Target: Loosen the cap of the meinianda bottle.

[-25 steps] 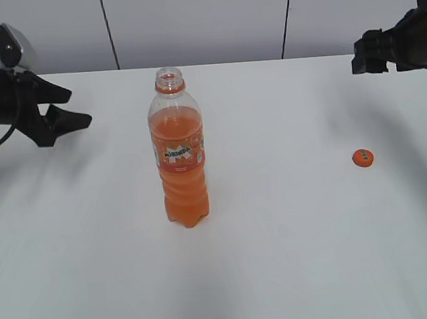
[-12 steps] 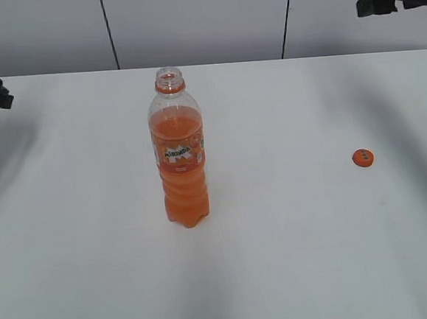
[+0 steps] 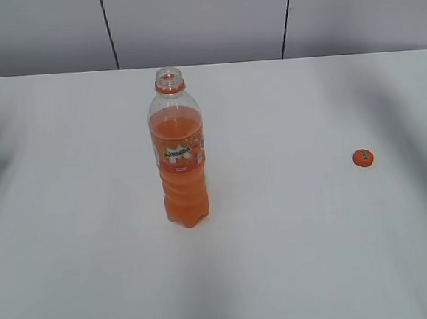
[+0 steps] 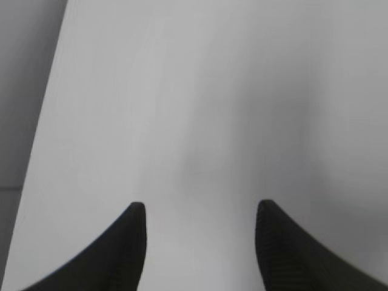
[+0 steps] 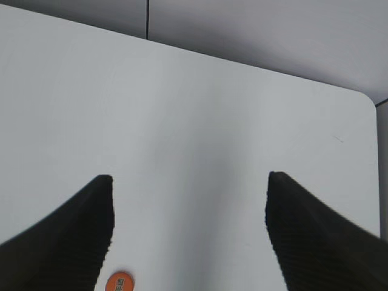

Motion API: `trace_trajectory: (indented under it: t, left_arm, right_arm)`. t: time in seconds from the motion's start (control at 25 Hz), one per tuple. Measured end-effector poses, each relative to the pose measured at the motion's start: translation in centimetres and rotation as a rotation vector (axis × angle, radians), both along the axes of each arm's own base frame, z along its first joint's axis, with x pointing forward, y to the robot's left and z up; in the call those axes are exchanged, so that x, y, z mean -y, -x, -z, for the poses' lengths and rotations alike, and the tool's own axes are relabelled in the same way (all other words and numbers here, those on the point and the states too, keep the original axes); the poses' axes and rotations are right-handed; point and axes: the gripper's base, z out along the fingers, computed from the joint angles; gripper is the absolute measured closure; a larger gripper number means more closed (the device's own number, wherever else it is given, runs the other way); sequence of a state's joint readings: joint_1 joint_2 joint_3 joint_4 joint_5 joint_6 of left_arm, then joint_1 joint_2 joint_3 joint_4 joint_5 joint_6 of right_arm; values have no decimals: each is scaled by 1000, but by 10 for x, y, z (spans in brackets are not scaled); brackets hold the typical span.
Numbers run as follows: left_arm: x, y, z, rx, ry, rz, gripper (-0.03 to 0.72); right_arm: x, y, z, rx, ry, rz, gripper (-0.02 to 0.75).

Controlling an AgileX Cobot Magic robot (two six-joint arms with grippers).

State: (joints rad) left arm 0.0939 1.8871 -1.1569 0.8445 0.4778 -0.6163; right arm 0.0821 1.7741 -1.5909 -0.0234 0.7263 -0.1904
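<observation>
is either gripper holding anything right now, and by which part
Nothing is held. The left gripper and right gripper are both open over bare table; the cap lies apart from the bottle.

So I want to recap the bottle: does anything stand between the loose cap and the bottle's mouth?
Nothing visible does. Only bare white table lies between the cap and the upright meinianda bottle, whose mouth is open.
</observation>
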Motion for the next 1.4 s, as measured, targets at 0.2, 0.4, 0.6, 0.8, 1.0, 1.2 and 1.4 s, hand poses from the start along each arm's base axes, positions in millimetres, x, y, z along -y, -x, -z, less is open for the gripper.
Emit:
trace_trajectory:
  t: [0.2, 0.4, 0.6, 0.8, 1.0, 1.2, 1.4]
  left_arm:
    - [14, 17, -12, -153, 145, 38, 324]
    - [23, 24, -46, -198, 244, 73, 324]
    - [34, 36, -89, -136, 313, 147, 324]
    - [45, 57, -129, -63, 379, 236, 310]
    - [53, 78, -145, -105, 457, 244, 242]
    - [60, 97, -158, -128, 520, 243, 235]
    - [63, 124, -163, -93, 535, 228, 234]
  right_arm:
    - [1, 6, -9, -80, 5, 6, 153]
    - [2, 18, -20, -223, 16, 15, 153]
    - [3, 27, -26, -312, 14, 33, 153]
    - [1, 33, -35, -299, -17, 33, 153]
    - [-3, 49, -58, -247, -89, 23, 153]
    - [-3, 76, -78, -200, -124, 16, 153]
    - [0, 114, -75, -223, -127, 16, 153]
